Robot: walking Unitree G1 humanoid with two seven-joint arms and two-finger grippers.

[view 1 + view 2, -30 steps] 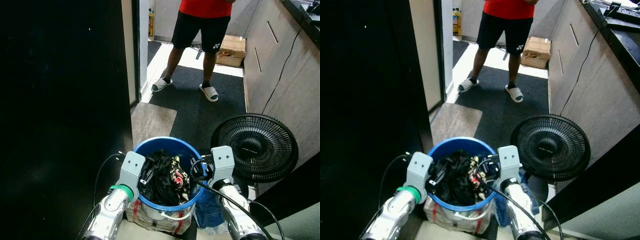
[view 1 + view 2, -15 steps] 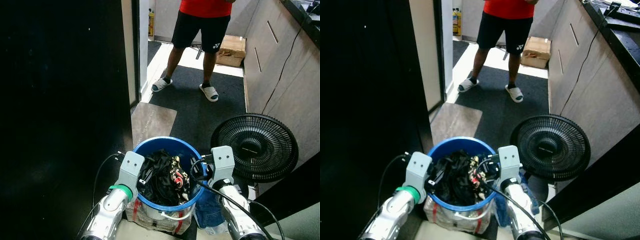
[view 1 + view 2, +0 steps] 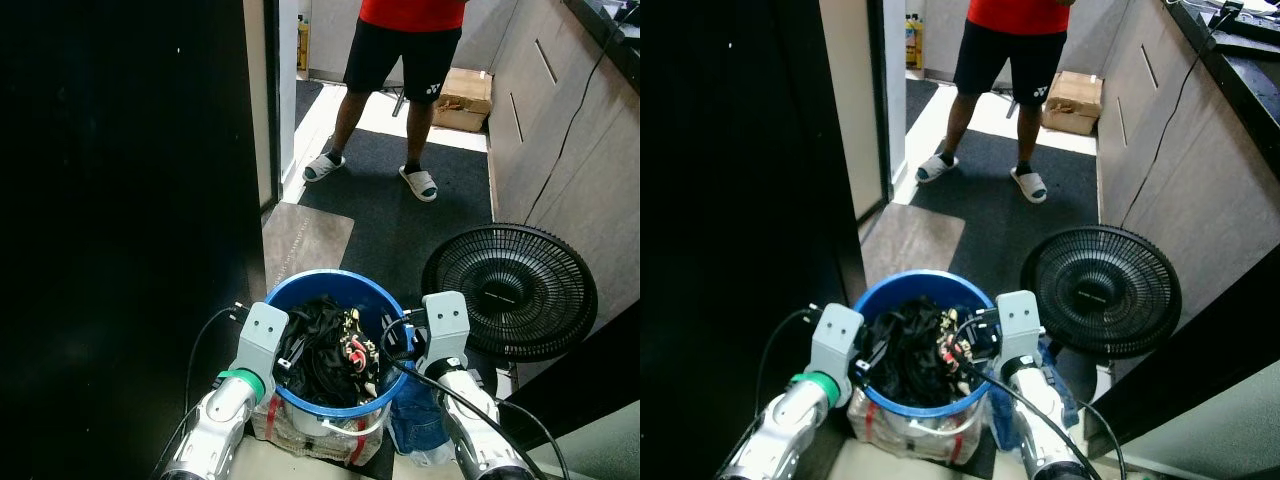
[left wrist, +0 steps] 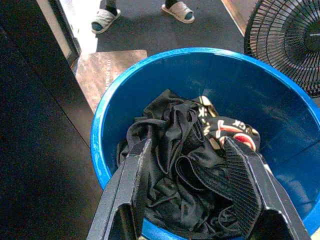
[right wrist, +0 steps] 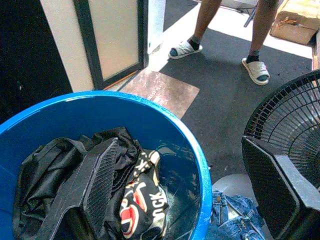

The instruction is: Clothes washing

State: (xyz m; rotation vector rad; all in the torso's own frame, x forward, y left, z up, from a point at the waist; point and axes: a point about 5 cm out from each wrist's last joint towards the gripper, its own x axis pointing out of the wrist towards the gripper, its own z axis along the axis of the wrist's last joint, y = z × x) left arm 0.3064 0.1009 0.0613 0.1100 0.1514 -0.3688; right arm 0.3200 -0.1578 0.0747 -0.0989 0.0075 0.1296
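A round blue plastic bucket [image 3: 332, 290] heaped with crumpled black clothes [image 4: 175, 170] sits beside a black mesh floor fan [image 3: 512, 290]. The left end effector [image 4: 192, 192] and right end effector [image 5: 200, 185], fingers apart, straddle its rim, seemingly not touching.

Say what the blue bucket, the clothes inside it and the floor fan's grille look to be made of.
Blue bucket: probably plastic, with a smooth, slightly glossy wall and even colour. Clothes: thin dark fabric, likely synthetic, limp and creased, with one printed piece. Fan grille: black radial spokes, matte; whether metal wire or plastic, I cannot tell.
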